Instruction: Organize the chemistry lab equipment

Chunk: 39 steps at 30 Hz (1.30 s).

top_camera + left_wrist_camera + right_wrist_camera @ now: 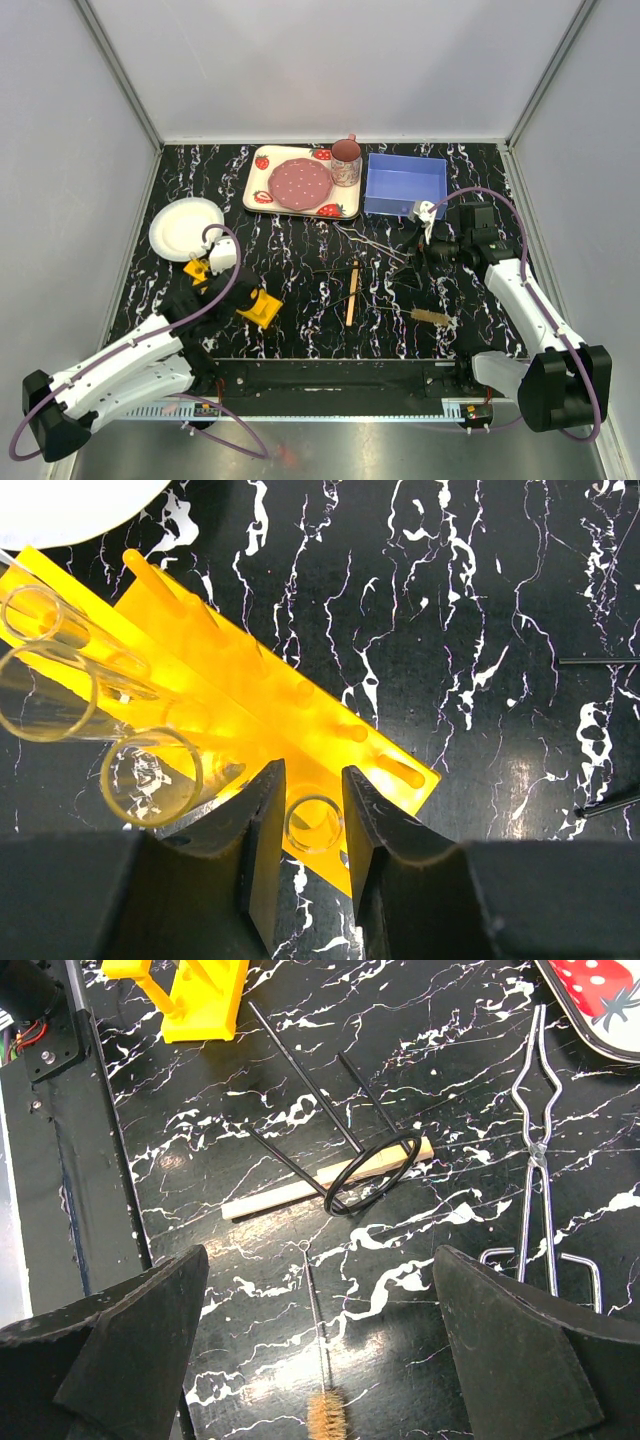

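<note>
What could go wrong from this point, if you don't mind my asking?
1. The left gripper has its jaws pinching a small glass tube in the yellow rack. Pulling it may drag the rack and upset the larger tubes.
2. The open right gripper hangs over a black wire stand lying across the wooden stick. Grabbing either may snag the other.

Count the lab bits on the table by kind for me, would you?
Glass tubes: 4 visible
Yellow rack: 1
Wire tongs: 1
Wooden stick: 1
Tube brush: 1
Black wire stand: 1
Total: 9
</note>
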{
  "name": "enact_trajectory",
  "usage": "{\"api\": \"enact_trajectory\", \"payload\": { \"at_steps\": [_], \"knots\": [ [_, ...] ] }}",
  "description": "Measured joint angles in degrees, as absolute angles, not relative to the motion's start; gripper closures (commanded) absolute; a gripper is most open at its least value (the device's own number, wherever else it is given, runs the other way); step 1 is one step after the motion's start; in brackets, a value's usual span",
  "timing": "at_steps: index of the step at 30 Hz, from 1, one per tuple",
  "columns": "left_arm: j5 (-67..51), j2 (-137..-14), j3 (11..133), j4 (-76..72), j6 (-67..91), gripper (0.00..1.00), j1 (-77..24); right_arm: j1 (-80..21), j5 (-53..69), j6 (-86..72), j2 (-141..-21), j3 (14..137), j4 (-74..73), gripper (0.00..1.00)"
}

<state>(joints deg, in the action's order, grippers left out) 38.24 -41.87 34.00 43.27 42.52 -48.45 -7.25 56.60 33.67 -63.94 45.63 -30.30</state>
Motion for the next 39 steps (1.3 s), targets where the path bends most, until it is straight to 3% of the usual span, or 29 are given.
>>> {"api": "enact_trajectory", "payload": {
  "at_steps": [39],
  "knots": [
    [33.43,-39.48,40.64,46.89,43.29,0.66,-48.45,-6.70,56.64,33.67,-63.94,45.63,-30.30,0.00]
  ]
}}
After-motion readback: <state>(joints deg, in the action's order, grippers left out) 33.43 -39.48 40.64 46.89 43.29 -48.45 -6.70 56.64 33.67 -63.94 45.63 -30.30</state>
